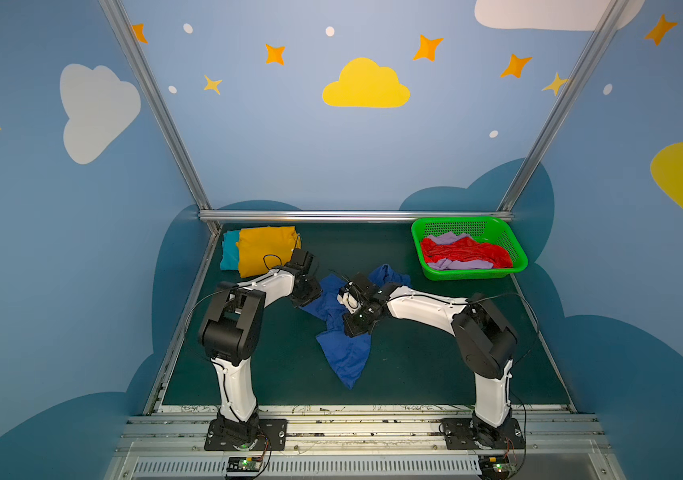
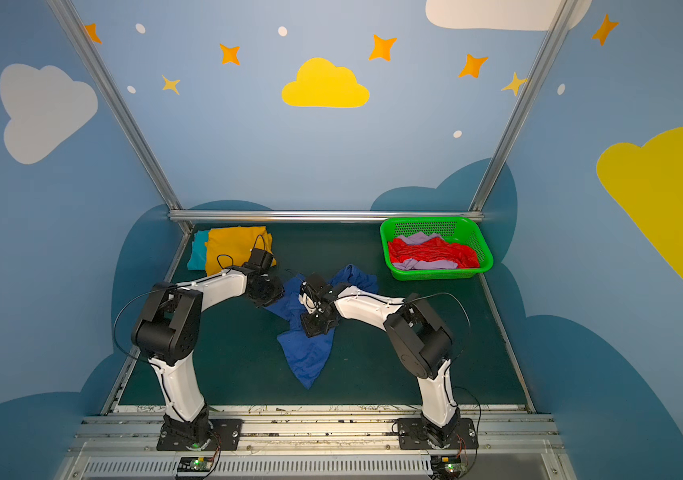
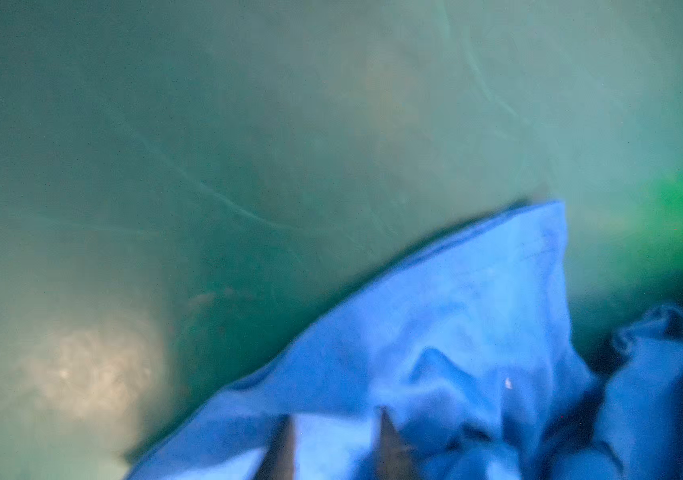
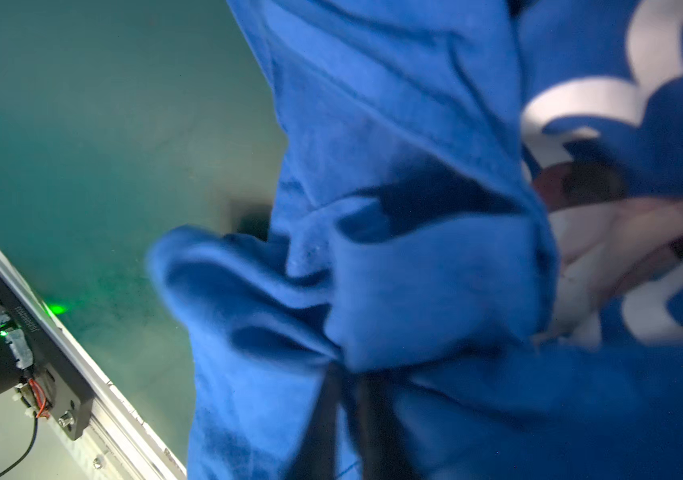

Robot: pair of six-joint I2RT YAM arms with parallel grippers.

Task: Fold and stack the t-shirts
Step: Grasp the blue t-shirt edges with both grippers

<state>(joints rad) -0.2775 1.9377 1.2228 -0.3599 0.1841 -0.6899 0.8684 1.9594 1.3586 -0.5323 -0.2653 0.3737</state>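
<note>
Worktop [image 1: 414, 357], dark green, items listed left to right.

Teal t-shirt [image 1: 228, 251]: far left corner, folded flat, mostly covered by the next item.

Mustard yellow t-shirt [image 1: 262, 249]: folded, lying on top of the teal one, whose edge shows at its left side.

Left hand [image 3: 337, 440]: lowered over the left corner of the blue t-shirt, just in front of the folded pair. In the left wrist view its two dark fingers [image 3: 283, 449] stand apart over the blue cloth, still closing and not yet pinching it.

Blue t-shirt [image 1: 346, 353]: royal blue, crumpled at mid-worktop in both top views. One point trails toward the near edge, and another bunch reaches back toward the basket. White print [image 4: 580, 99] shows on it in the right wrist view.

Right hand [image 4: 348, 415]: set on the middle of the blue t-shirt. Its fingers [image 4: 321, 415] are pressed together, with gathered cloth drawn into the tips.

Basket [image 1: 470, 274]: bright green mesh, far right corner, apart from the blue t-shirt.

Red t-shirt [image 1: 464, 251]: loose inside the basket, uppermost.

Lilac t-shirt [image 1: 447, 239]: also in the basket, showing behind and in front of the red one.
</note>
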